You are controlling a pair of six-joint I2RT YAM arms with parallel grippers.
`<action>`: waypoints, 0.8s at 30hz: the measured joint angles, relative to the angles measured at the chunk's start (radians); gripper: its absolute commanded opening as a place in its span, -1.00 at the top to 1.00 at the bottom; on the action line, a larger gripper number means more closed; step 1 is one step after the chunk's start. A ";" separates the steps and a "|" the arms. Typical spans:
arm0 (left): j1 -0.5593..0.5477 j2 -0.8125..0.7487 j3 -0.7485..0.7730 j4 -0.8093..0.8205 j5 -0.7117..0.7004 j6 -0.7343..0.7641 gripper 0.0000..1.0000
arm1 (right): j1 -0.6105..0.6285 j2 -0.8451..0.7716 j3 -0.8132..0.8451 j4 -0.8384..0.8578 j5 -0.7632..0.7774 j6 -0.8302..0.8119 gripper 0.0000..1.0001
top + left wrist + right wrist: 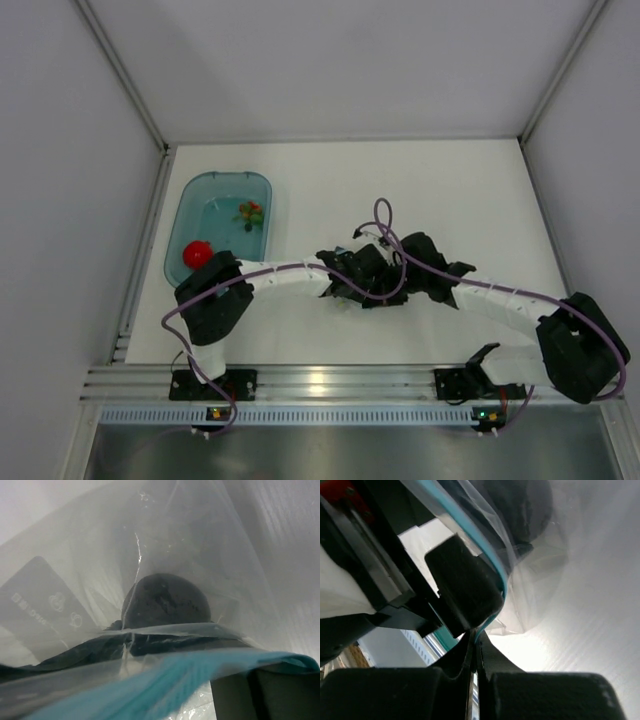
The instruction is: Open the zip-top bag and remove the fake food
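Note:
The zip-top bag [210,545] hangs between my two grippers at the table's middle, mostly hidden under them in the top view. A dark purple-black fake food piece [165,602] lies inside it, behind the light blue zip strip [165,680]. My left gripper [347,272] is closing on one side of the bag's mouth; one of its fingers [270,695] shows below the strip. My right gripper [474,647] is shut on the zip strip [490,565], right beside the left gripper's pad [462,590]. A red ball [197,253] and a green-orange-red bit [250,213] lie in the teal tub [188,205].
The teal tub stands at the far left of the table, next to the left wall rail [140,270]. Both arms cross the table's middle, cables looping above the grippers. The aluminium rail [320,385] runs along the near edge.

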 measured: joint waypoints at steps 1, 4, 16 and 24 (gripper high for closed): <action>0.001 0.006 0.003 0.011 -0.003 -0.001 0.07 | 0.000 -0.003 0.000 0.002 0.002 0.002 1.00; 0.004 0.016 0.005 0.069 -0.006 -0.010 0.34 | -0.003 -0.026 0.000 -0.004 0.018 0.015 1.00; 0.015 -0.021 -0.095 0.363 0.062 0.006 1.00 | -0.001 -0.108 0.086 -0.220 0.203 -0.005 1.00; 0.032 -0.116 -0.207 0.540 0.106 0.046 1.00 | 0.018 -0.111 0.259 -0.386 0.297 -0.052 1.00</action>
